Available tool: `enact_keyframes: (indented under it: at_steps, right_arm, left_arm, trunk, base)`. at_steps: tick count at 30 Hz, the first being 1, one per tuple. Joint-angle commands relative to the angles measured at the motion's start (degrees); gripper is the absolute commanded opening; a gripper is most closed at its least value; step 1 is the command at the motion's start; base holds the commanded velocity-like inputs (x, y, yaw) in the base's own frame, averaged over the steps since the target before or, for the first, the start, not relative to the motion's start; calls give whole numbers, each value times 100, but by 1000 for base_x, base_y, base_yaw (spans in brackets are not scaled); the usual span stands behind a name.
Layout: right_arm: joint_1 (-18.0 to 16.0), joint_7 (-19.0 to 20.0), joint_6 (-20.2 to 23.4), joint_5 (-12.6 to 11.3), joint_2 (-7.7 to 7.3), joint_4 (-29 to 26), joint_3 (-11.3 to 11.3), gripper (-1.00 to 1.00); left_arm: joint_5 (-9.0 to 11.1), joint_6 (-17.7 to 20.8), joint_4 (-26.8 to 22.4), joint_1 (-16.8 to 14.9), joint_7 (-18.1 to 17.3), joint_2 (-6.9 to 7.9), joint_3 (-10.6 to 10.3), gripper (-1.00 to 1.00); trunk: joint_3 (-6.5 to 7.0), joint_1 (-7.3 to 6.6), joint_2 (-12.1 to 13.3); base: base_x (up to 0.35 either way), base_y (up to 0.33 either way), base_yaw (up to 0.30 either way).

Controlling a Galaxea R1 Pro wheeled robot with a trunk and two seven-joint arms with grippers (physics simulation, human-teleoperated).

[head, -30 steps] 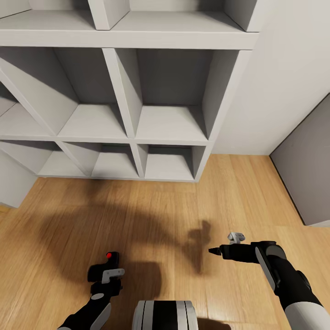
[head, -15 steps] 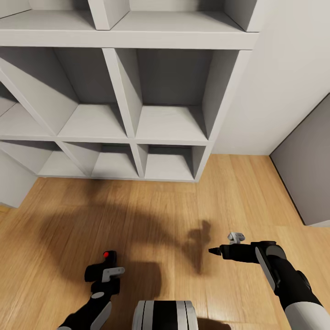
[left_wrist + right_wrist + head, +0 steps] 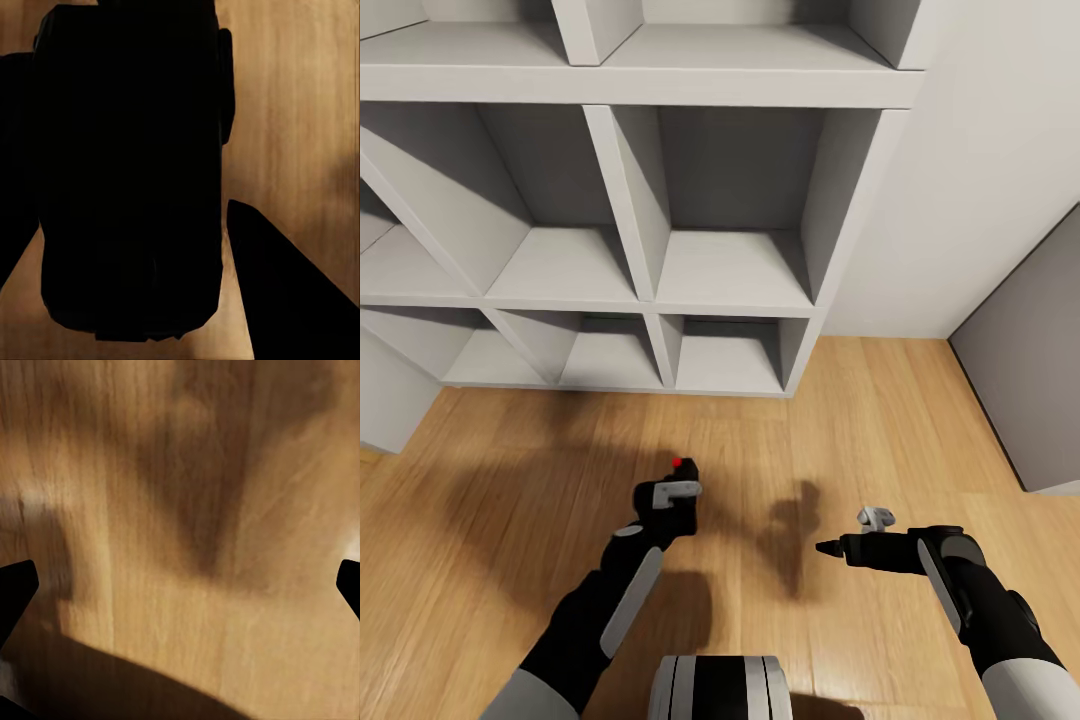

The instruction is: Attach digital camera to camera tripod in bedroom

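Left pincer (image 3: 678,490) clamps the boxy black digital camera (image 3: 682,484); right pincer (image 3: 826,548) open and empty

camera (image 3: 131,172): black, boxy, between the dark fingers (image 3: 289,289)
floor (image 3: 292,112): light wood planks, beneath

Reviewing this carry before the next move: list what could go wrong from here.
The left gripper holds the digital camera out over the wood floor; a slip would likely drop it there. The white cube shelves stand close ahead, so swinging that arm forward risks a knock.
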Motion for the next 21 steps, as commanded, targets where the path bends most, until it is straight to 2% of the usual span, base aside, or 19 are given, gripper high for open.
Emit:
enact_keyframes:
  at_steps: [1, 16, 21]
  right_arm:
    - [-2, 30, 31, 15, 1, -4, -9, 100]
    - [-2, 30, 31, 11, 1, -4, -9, 100]
    - [-2, 27, 31, 8, 1, -4, -8, 100]
  left_arm:
    - [35, 27, -16, -3, 50, -9, -10, -100]
    - [134, 43, -48, -3, 95, -92, 6, -100]
    - [174, 45, -57, -3, 133, -92, 7, -100]
  trunk:
    - [-4, -1, -2]
    - [-4, -1, -2]
    - [107, -14, 5]
  base:
    - [0, 0, 0]
    - [0, 0, 0]
    - [0, 0, 0]
